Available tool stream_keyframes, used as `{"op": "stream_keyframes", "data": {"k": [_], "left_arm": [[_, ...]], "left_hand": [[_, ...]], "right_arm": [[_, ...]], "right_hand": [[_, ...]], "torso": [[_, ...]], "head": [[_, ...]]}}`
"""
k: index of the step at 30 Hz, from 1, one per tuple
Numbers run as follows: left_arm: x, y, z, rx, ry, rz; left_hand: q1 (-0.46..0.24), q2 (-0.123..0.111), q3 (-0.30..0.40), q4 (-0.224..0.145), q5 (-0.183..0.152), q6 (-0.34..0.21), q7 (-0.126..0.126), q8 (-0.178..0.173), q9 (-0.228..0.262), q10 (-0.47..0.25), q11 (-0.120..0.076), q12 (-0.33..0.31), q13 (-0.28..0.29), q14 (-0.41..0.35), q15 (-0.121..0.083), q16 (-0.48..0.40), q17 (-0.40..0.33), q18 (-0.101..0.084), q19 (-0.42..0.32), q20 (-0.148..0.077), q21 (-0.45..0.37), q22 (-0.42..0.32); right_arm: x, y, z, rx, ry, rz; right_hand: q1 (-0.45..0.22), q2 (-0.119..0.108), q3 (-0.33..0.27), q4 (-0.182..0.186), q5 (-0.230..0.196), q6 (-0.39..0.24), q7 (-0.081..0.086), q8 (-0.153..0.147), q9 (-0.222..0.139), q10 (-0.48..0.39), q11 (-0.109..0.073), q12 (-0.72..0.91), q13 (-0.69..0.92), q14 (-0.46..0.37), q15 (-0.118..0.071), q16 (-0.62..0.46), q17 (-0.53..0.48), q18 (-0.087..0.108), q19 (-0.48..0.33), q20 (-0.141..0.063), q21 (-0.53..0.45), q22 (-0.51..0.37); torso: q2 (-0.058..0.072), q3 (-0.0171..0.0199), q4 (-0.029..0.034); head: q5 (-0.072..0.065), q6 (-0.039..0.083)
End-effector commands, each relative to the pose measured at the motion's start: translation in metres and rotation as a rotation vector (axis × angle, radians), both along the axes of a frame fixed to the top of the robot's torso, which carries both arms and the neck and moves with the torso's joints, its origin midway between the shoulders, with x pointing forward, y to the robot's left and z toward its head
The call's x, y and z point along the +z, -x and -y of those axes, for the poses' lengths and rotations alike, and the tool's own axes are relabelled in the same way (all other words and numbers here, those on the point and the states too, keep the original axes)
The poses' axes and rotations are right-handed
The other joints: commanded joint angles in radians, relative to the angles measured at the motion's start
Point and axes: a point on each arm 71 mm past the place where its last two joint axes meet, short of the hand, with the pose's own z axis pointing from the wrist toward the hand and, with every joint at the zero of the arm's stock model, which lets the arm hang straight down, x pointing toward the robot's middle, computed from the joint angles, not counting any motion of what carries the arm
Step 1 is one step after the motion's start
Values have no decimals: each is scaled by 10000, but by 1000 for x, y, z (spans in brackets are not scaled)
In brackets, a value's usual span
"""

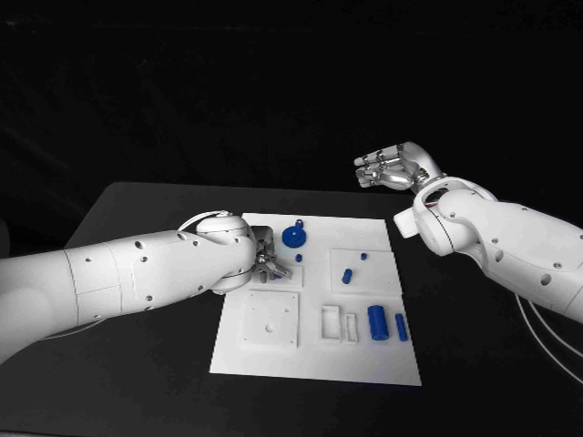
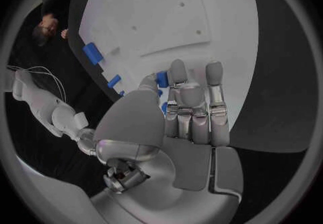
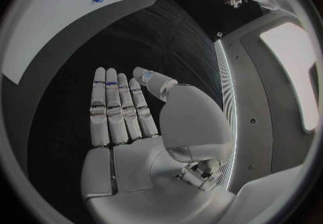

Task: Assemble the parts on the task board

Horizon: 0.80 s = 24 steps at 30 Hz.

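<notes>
A robot's left hand hovers low over the white task board on the black counter, its fingers bent and closed with a small blue part between thumb and forefinger, close to other small blue parts near the board's middle. The right hand is raised beyond the board's far right corner, well apart from it, flat-palmed with fingers extended and holding nothing. On the board, a round blue disc sits near the far edge, a small blue peg lies toward the centre, and two blue cylinders lie side by side at the right, next to a pale rectangular slot. A raised white square plate with holes occupies the board's near left. The step in hand appears to be setting the held blue part on the small white plate; doing it well likely means lowering the piece squarely into place, opening thumb from fingertips, and lifting the hand away without nudging its neighbours.
</notes>
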Motion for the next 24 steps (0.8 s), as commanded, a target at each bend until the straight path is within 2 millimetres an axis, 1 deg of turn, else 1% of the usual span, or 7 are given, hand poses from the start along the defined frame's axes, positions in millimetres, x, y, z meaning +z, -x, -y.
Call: {"op": "stream_keyframes", "data": {"k": [1,11,24], "left_arm": [[1,1,4,-129,235,-5],[3,0,4,-83,308,47],[4,-2,1,10,337,80]], "left_hand": [[-183,-29,-77,44,-134,47,51,69,-1,501,-37,24,17,35,-4,-37,-13,-73,50,-7,-66,194],[-341,-129,-193,145,-276,67,58,70,1,501,-34,33,29,40,-4,-39,-17,-73,58,-8,-68,194],[-391,-179,-183,221,-310,74,62,63,-2,501,-33,28,33,41,-3,-43,-21,-73,61,-8,-70,194]], "right_arm": [[0,0,-2,162,14,44],[0,0,-2,161,11,45],[-1,0,-1,151,13,36]], "right_hand": [[6,-68,-31,-1,53,-32,35,6,10,-82,-5,-67,-14,-38,22,-34,-11,92,-46,8,40,-17],[6,-68,-31,-1,53,-32,35,6,10,-82,-5,-67,-14,-38,22,-34,-11,92,-46,8,40,-17],[-6,-83,-46,-6,62,-45,39,4,9,-91,1,-68,-15,-60,32,-34,-11,96,-65,18,40,-17]], "torso": [[4,-2,-4],[0,2,-1],[7,1,4]], "head": [[-6,3],[-15,6],[-16,11]]}}
